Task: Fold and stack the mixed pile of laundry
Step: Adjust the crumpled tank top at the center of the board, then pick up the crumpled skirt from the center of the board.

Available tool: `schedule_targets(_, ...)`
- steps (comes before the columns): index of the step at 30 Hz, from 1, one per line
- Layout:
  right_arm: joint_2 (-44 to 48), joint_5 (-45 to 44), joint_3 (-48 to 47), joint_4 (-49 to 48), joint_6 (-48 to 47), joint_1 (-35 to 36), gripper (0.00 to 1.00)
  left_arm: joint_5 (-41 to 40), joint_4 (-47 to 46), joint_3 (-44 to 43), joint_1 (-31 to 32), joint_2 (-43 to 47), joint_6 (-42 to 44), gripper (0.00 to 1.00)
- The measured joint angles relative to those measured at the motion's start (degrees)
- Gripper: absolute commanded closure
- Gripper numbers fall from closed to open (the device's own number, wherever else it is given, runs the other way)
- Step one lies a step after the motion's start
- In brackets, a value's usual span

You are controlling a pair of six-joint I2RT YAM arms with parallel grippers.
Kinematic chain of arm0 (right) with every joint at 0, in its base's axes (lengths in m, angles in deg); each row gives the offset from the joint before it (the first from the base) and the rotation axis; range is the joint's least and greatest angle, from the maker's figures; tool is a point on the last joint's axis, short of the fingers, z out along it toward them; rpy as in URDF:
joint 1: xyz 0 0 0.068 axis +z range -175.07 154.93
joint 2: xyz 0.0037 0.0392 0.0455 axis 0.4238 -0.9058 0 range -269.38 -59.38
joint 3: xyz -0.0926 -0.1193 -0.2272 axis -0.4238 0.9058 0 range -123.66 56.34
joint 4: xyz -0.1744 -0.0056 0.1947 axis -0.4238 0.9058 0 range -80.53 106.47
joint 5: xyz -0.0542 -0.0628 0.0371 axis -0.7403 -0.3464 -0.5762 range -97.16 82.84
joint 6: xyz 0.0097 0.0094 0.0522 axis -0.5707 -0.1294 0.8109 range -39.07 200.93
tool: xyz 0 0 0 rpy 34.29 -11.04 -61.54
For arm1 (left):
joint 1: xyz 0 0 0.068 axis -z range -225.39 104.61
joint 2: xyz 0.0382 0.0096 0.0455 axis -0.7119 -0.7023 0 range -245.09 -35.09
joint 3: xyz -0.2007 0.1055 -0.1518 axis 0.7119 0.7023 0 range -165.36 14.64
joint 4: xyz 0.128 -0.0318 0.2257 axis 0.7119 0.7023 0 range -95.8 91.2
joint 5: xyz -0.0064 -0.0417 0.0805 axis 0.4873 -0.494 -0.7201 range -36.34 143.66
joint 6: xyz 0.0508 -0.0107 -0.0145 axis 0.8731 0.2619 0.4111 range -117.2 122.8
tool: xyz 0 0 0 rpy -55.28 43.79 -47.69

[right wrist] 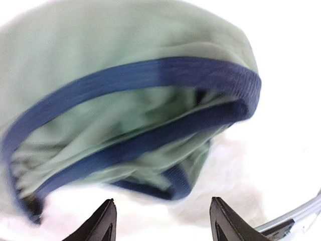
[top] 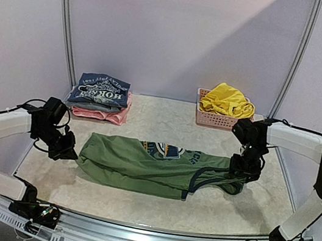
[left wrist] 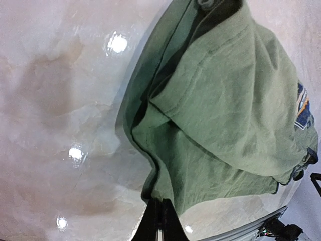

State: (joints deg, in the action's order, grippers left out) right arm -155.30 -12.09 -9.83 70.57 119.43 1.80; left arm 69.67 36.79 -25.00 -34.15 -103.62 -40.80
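The olive-green sleeveless shirt (top: 140, 169) lies spread across the table's middle, logo (top: 165, 150) facing up near its far edge. My left gripper (top: 72, 152) is at the shirt's left end, shut on its hem (left wrist: 161, 201), and the cloth (left wrist: 225, 100) fans out away from the jaws. My right gripper (top: 244, 171) hovers at the shirt's right end. Its fingers (right wrist: 108, 216) are open with nothing between them, and the dark-blue-trimmed shoulder strap (right wrist: 150, 75) lies just ahead. The yellow shorts (top: 227, 99) sit heaped in the pink basket (top: 210, 119) at the back right.
A folded stack stands at the back left: a blue printed shirt (top: 99, 90) on top of a pink garment (top: 117, 116). A metal rail (top: 148, 233) runs along the table's near edge. White walls close in the back and sides.
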Motion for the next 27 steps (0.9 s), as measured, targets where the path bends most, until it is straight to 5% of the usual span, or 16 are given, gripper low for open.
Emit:
schedule_targets(9,14.8,8.7,4.4,-10.8,5.2,16.7,0.37,0.5,-0.4,2.7,0.0,7.4,0.0,1.0)
schedule_targets(17,6.6,11.8,5.5,-21.2,12.1,28.5,0.39,1.4,-0.6,5.8,0.0,9.8,-0.2,1.0)
schedule_targets(27,-2.2,13.3,5.6,-26.7,16.7,29.4,0.48,1.6,-1.2,6.6,0.0,11.9,-0.9,1.0)
